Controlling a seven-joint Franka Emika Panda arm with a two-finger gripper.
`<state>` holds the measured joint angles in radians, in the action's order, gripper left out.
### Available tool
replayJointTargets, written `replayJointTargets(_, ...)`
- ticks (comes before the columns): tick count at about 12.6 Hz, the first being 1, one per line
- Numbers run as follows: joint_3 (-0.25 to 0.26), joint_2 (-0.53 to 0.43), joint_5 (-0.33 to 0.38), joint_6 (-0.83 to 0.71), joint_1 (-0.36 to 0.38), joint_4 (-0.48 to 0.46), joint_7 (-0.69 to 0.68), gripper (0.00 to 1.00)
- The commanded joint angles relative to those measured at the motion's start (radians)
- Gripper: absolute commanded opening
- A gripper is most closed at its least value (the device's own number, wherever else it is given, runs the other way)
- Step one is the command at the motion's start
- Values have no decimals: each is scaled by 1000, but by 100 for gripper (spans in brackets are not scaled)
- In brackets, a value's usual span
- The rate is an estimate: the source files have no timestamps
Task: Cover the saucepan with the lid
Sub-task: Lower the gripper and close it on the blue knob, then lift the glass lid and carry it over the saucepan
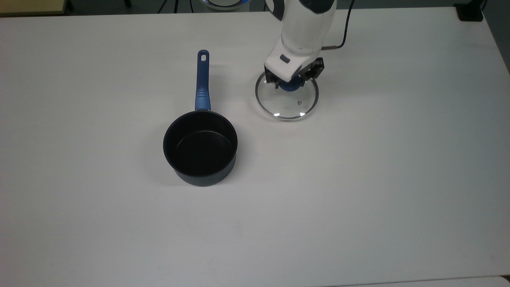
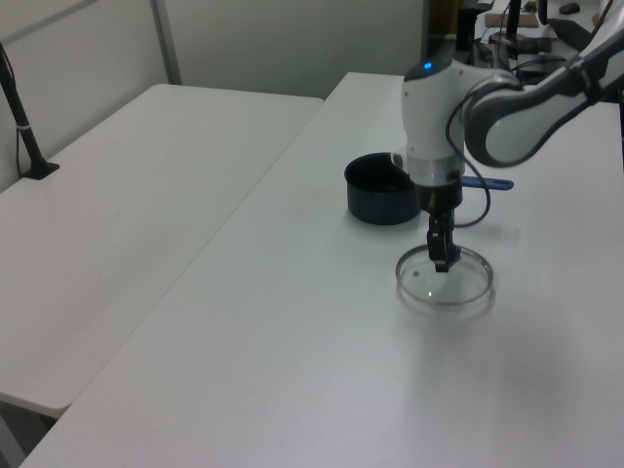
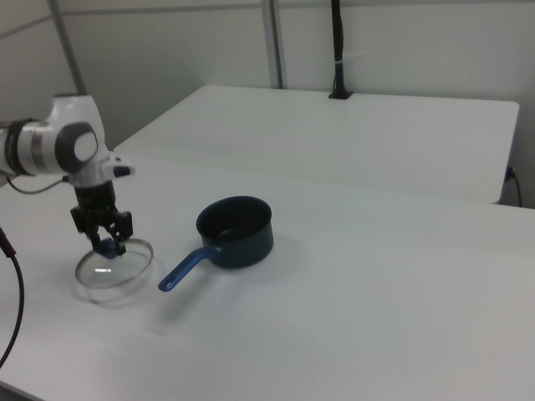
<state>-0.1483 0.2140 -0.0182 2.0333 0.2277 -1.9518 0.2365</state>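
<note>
The hand (image 1: 290, 82) pinches the blue knob of the glass lid (image 1: 287, 104); arm hides most of the knob in the top view. Lid sits well apart from the saucepan (image 1: 200, 148) on the desk (image 1: 358, 179), maybe lifted a bit.

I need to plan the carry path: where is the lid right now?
In the top view the lid is to the right of the saucepan, level with its handle, with the gripper shut on its blue knob.
</note>
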Motion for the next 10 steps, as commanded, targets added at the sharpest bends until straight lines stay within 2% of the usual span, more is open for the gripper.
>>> replayJointTargets(1,10,-42,-2,-137,-16,120,-11,44)
replayJointTargets(3,19,-39,6,-169,-47,195,-9,44)
replayJointTargets(4,41,-38,6,-182,-56,233,-9,44)
replayJointTargets(7,123,-10,17,-205,-65,318,-32,44)
replayJointTargets(10,226,65,59,-205,-99,396,-114,44)
